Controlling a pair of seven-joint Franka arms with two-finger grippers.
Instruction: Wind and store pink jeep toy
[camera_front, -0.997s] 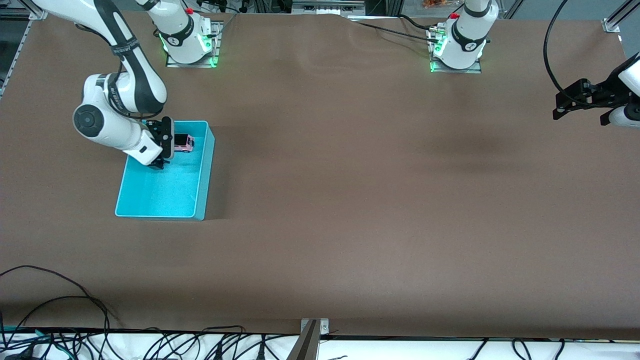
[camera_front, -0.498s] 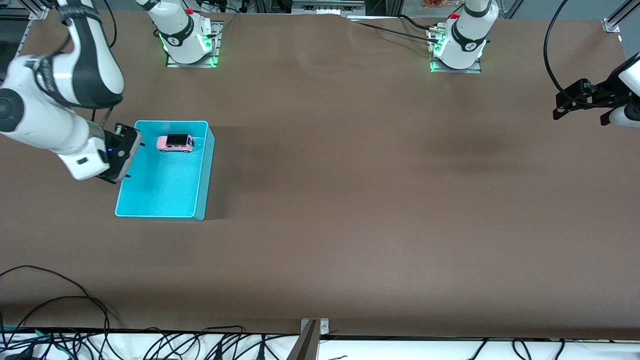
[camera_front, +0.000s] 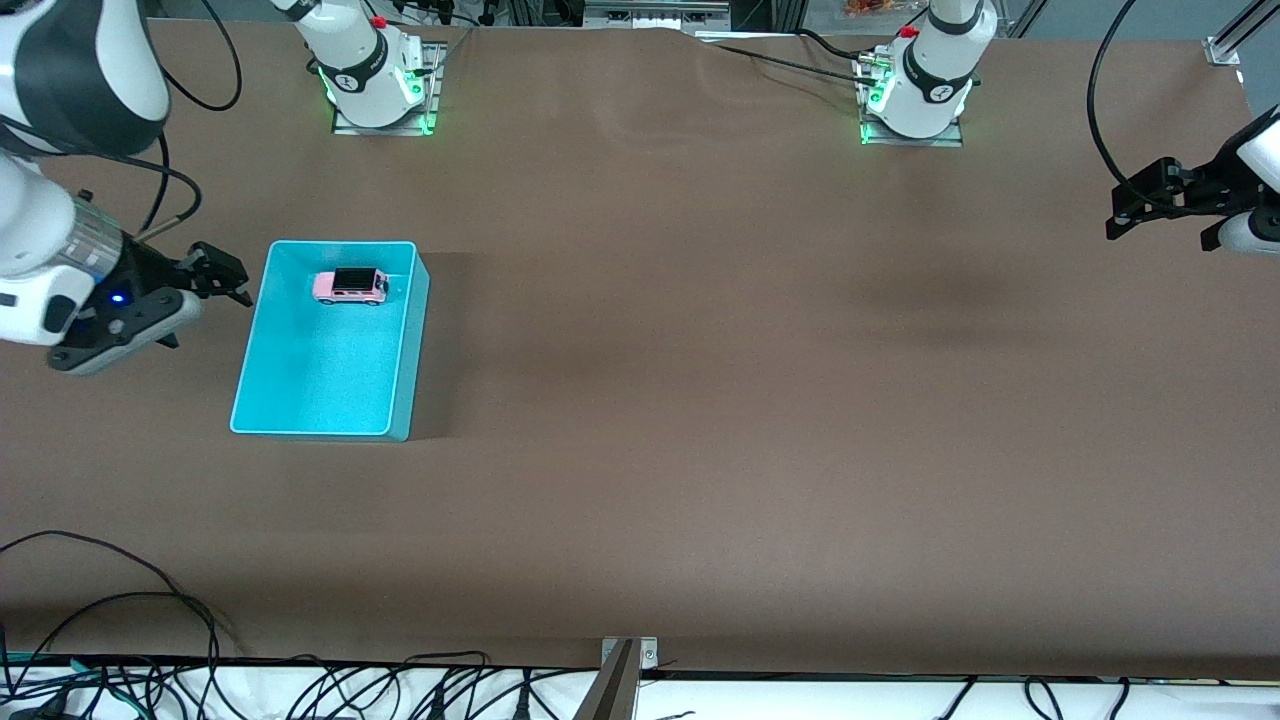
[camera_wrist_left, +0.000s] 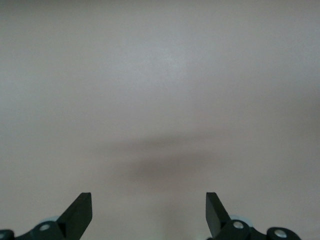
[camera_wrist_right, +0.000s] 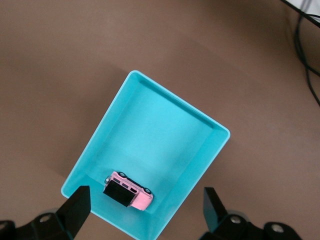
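My right gripper (camera_front: 215, 278) is off the pink jeep toy (camera_front: 350, 286) now. A second ago it was down inside the turquoise bin (camera_front: 405, 345) with its fingers around the car; half a second ago it had lifted out to the bin's rim. Now I see it clear of the bin altogether, up over bare table toward the right arm's end, close to that edge, fingers spread and empty. The arm has swung up and outward with it, so I no longer have anything covering the bin. The jeep sits free on the bin floor on its wheels, fully in sight, at the end nearest the robot bases.
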